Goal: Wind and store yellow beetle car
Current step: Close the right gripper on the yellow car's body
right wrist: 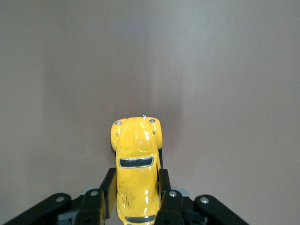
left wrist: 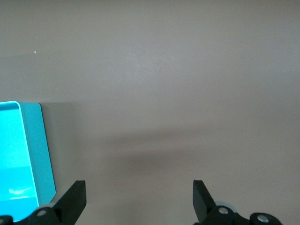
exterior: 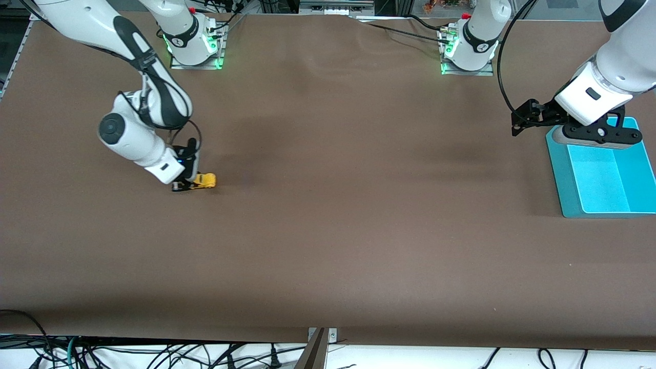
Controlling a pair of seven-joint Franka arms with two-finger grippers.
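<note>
Toward the right arm's end of the brown table (exterior: 328,246), the right gripper (exterior: 185,184) is down at the surface with its two black fingers (right wrist: 108,190) pressed against the sides of the yellow beetle car (exterior: 204,180), a tiny bright yellow toy with a rounded body and dark windows. In the right wrist view the car (right wrist: 136,168) sits squarely between the fingers, its rounded bonnet and two small silver headlights pointing away from the gripper, its rear part clamped and its front part sticking out past the fingertips. From the front camera the car shows as a small yellow shape just beside the gripper's black tip, low against the tabletop; whether its wheels touch the surface cannot be told. At the left arm's end of the table lies a shallow turquoise plastic bin (exterior: 564,179) with a lighter blue inside, well apart from the car. The left gripper (exterior: 518,125) hangs in the air over the edge of that bin and the bare table next to it, waiting, with its black fingers (left wrist: 75,199) spread wide apart and nothing between them. In the left wrist view one corner of the bin (left wrist: 42,150) shows beside one finger, and the rest is plain brown table (left wrist: 164,84).
</note>
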